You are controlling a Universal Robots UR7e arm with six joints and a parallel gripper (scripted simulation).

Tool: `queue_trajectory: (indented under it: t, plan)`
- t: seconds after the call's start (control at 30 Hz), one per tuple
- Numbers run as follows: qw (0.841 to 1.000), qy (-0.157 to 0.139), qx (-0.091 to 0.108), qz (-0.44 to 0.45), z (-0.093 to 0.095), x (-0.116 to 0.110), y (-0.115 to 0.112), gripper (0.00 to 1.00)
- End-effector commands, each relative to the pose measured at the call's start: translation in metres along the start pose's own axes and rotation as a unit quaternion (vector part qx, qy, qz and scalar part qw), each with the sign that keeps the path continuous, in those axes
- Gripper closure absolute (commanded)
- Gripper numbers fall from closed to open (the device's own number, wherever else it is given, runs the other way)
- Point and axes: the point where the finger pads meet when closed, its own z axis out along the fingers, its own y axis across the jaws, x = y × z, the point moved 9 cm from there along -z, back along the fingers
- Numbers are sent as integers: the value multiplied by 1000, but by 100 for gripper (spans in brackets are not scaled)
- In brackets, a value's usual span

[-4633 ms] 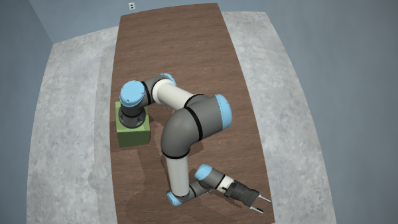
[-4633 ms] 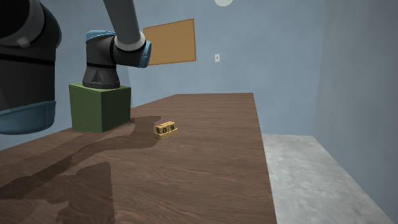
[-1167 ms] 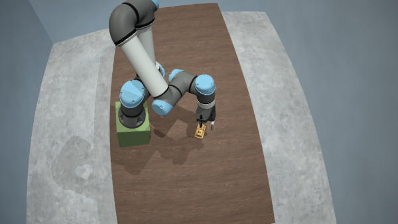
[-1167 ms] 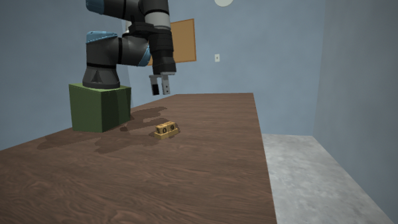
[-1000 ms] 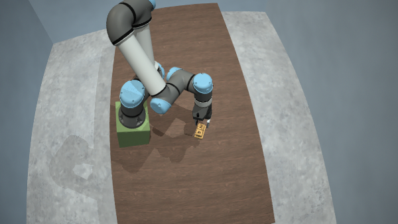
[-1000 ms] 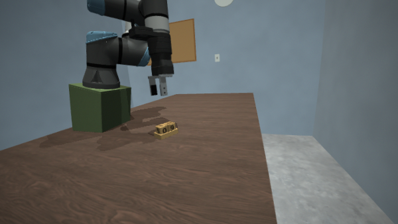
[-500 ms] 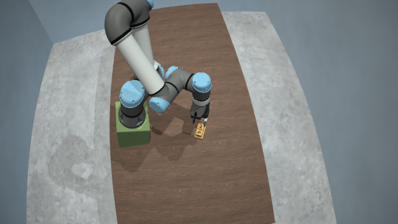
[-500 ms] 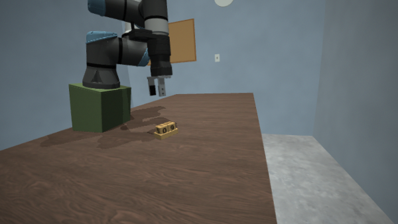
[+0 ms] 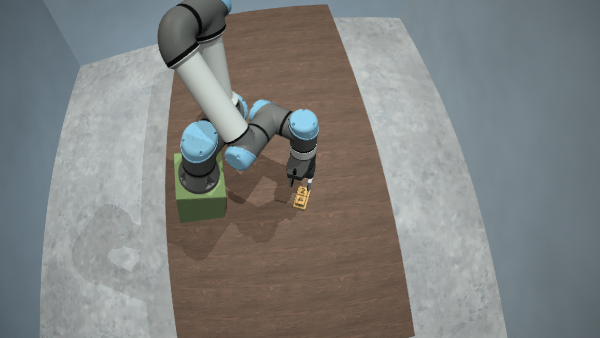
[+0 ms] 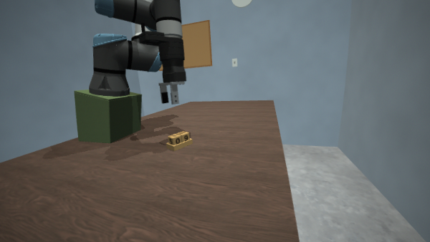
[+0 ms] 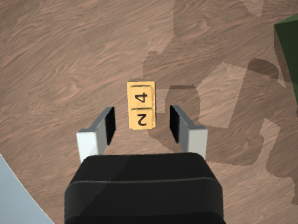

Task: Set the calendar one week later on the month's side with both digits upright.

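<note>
Jaws spread wide and empty above the calendar (image 10: 179,140), which rests on the bench (image 10: 222,179) near the green pedestal (image 10: 107,118), exterior view showing front digits 0 and 9, wrist view showing top faces 4 and 2

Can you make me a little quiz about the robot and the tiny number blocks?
1. True or false: the gripper is squeezing one of the cubes.
2. Which two digits show on the cubes' side faces in the exterior view? A) 0 and 9 B) 3 and 7 C) 1 and 5
3. Fill in: the arm stands on a ____ block.

Key
1. False. The gripper is open and hangs above the calendar, apart from it.
2. A. The left cube shows 0 and the right cube shows 9; both sit side by side in the tray.
3. Green.
</note>
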Motion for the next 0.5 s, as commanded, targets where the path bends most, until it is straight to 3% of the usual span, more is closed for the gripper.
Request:
queue_trajectory:
  t: [0.0,0.47]
  plan:
    - [1000,0,1,11,0,0,0,0]
    - [996,0,0,89,3,3,4,0]
